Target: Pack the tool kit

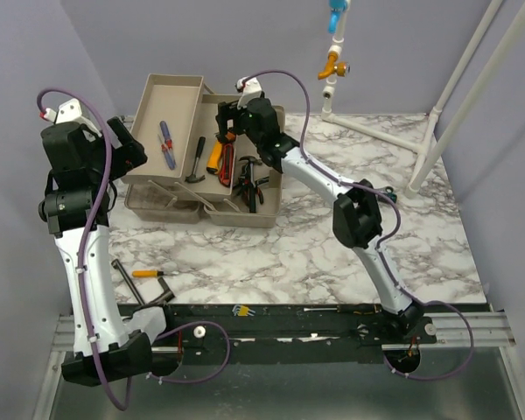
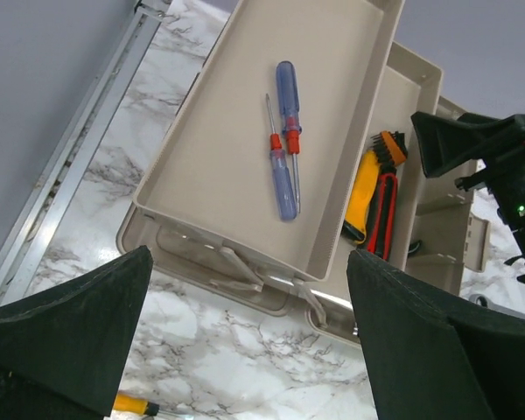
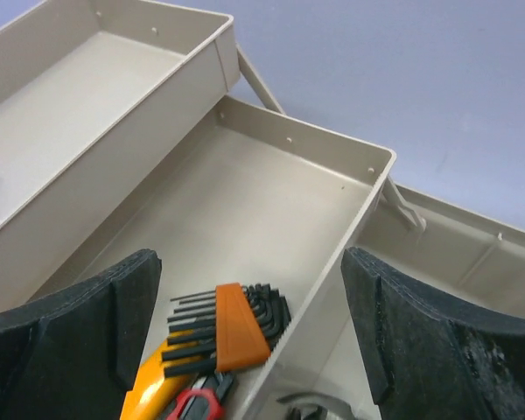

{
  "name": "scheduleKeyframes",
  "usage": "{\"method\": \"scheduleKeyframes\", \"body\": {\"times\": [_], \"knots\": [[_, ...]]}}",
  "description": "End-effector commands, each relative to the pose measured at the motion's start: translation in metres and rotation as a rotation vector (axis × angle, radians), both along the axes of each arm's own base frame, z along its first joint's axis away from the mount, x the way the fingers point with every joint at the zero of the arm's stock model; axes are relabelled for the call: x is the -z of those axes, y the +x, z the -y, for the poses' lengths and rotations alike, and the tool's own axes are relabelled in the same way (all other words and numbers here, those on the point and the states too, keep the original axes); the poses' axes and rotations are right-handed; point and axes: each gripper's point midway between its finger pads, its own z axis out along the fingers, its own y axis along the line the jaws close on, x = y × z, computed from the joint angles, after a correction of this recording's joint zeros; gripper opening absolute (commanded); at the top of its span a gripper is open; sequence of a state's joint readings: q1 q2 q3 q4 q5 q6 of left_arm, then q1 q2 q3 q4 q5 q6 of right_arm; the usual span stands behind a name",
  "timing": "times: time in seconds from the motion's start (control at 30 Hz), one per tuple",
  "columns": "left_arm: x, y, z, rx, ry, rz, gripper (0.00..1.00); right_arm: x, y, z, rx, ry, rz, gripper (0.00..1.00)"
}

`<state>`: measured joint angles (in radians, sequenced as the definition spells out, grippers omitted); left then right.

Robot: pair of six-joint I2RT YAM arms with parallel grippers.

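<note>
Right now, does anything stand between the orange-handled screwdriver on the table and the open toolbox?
Nothing visible does. The orange-handled screwdriver lies on bare marble in front of the toolbox, whose trays stand open. A grey metal tool lies beside it, on the near side, away from the box.

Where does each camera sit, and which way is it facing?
Top external: above and behind the bases, looking down on table and toolbox; both arms show.
Left wrist: over screwdrivers in the upper tray; left tool open, fingers showing.
Right wrist: above the hex keys; right tool open, fingers showing.
Wrist views share the hex keys.
</note>
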<state>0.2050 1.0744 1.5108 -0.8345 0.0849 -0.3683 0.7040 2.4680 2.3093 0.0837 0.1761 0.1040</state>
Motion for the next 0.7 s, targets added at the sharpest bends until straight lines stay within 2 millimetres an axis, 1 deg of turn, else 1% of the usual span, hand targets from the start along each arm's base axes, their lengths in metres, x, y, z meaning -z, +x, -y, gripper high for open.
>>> {"method": "scheduleKeyframes", "body": {"times": [0.0, 0.03, 0.07, 0.13, 0.23, 0.3, 0.33, 0.4, 0.5, 0.57, 0.67], "knots": [[-0.017, 0.005, 0.011, 0.103, -0.068, 0.111, 0.96, -0.067, -0.023, 0.013, -0.02, 0.101, 0.057, 0.92], [-0.015, 0.005, 0.01, 0.103, -0.072, 0.108, 0.96, -0.067, -0.027, 0.017, -0.013, 0.101, 0.033, 0.91], [-0.013, 0.006, 0.01, 0.105, -0.075, 0.107, 0.97, -0.069, -0.033, 0.025, 0.006, 0.097, 0.002, 0.89], [-0.008, 0.006, 0.015, 0.126, -0.096, 0.111, 0.97, -0.066, -0.045, 0.043, 0.054, 0.081, -0.065, 0.89], [0.002, 0.005, 0.023, 0.165, -0.116, 0.122, 0.96, -0.04, -0.072, 0.073, 0.132, 0.056, -0.22, 0.89], [0.004, 0.002, 0.024, 0.167, -0.111, 0.135, 0.96, -0.015, -0.094, 0.091, 0.165, 0.051, -0.325, 0.89], [0.005, 0.001, 0.025, 0.17, -0.109, 0.14, 0.96, -0.011, -0.106, 0.097, 0.184, 0.076, -0.366, 0.89], [0.003, -0.003, 0.027, 0.176, -0.102, 0.154, 0.96, 0.009, -0.129, 0.108, 0.221, 0.079, -0.433, 0.9], [0.0, -0.009, 0.032, 0.198, -0.104, 0.171, 0.96, 0.04, -0.16, 0.118, 0.273, 0.022, -0.471, 0.91], [-0.002, -0.011, 0.037, 0.216, -0.119, 0.181, 0.96, 0.06, -0.173, 0.124, 0.3, -0.012, -0.5, 0.91], [-0.005, -0.012, 0.047, 0.253, -0.145, 0.202, 0.96, 0.087, -0.184, 0.137, 0.342, -0.056, -0.55, 0.91]]}}
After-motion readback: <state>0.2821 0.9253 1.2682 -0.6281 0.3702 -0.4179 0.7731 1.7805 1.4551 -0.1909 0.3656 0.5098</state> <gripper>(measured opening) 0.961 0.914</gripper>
